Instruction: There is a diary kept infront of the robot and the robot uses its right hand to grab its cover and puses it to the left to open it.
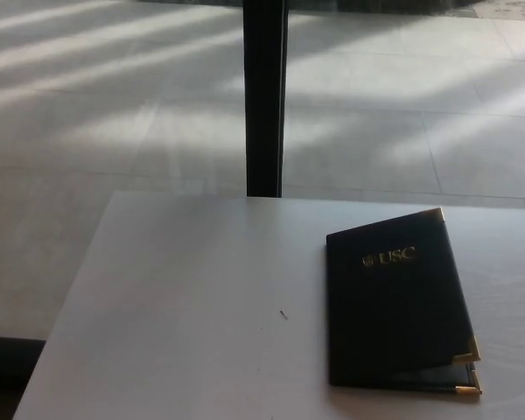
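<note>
A dark diary (398, 302) with gold corner caps and gold "USC" lettering lies on the white table (201, 306), right of the middle. Its cover is down, lifted slightly along the right edge so a thin gap shows at the near right corner. Neither of my hands shows in the head view.
A black vertical post (264, 96) stands behind the table's far edge. Beyond it lies a pale tiled floor (114, 105) with streaks of sunlight. A tiny dark speck (283, 314) sits on the table left of the diary. The table's left edge runs diagonally toward the near left.
</note>
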You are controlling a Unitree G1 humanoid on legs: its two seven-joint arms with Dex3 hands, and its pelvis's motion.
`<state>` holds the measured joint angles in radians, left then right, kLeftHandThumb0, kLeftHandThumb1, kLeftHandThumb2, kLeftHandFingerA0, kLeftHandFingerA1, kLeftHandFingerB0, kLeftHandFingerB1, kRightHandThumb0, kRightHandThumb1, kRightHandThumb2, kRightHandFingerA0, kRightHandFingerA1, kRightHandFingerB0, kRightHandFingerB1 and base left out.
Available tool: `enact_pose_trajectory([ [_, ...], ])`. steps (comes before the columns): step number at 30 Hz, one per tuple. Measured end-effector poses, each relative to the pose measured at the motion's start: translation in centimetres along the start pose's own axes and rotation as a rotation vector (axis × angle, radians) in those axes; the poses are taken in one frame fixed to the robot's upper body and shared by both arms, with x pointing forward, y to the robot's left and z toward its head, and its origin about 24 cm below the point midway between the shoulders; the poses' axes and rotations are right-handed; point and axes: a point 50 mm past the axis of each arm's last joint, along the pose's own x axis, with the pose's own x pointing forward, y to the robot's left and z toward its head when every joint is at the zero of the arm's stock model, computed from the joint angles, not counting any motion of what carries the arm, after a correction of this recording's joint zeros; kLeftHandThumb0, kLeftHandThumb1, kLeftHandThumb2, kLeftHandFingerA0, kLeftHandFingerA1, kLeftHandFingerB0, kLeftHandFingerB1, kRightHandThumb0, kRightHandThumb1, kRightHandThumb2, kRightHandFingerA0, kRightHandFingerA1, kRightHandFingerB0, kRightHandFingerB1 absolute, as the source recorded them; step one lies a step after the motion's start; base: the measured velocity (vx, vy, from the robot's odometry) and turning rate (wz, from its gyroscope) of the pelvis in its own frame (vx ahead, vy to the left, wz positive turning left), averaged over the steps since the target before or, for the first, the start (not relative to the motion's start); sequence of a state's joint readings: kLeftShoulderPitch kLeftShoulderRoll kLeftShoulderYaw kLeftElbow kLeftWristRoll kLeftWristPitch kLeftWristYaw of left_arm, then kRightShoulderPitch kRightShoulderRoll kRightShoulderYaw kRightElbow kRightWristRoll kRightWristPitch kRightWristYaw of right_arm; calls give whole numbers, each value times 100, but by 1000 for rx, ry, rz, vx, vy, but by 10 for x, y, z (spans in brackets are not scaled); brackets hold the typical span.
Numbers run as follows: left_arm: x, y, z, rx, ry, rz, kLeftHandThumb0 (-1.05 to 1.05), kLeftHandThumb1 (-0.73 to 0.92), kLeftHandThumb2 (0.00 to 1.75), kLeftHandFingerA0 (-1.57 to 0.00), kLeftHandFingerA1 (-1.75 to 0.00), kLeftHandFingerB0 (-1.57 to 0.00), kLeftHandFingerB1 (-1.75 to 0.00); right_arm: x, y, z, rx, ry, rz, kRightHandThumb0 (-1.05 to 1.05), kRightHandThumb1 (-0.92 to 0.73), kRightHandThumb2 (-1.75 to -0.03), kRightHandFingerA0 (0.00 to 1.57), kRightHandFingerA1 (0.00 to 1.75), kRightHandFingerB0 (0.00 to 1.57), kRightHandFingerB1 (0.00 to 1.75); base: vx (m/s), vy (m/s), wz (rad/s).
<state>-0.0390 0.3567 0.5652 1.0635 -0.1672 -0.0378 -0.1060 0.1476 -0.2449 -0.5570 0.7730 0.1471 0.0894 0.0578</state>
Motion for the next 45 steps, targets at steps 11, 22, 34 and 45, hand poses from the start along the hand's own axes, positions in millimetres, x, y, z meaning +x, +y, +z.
enact_pose_trajectory([
  [11, 1, 30, 13, -358, -50, 107, -83, 54, 137, -25, -101, 0, -82, -6, -52, 23, 331, -56, -149, -82, -92, -78, 58, 53, 40, 42, 0, 0, 0],
  [22, 2, 38, 21, -505, -74, 132, -82, 46, 130, -23, -99, 0, -82, -15, -111, 82, 651, -224, -329, -82, -92, -73, 41, 52, 31, 44, 0, 0, 0],
  [34, 3, 42, 32, -556, -109, 120, -105, 55, 142, -33, -117, 0, -92, -36, -128, 192, 846, -542, -354, -84, -92, -70, 59, 49, 47, 45, 0, 0, 0],
  [45, 4, 38, 33, -550, -111, 104, -105, 92, 100, -30, -163, -22, -142, -64, -84, 258, 809, -791, -180, -86, -85, -67, 48, 49, 39, 42, 0, 0, 0],
])
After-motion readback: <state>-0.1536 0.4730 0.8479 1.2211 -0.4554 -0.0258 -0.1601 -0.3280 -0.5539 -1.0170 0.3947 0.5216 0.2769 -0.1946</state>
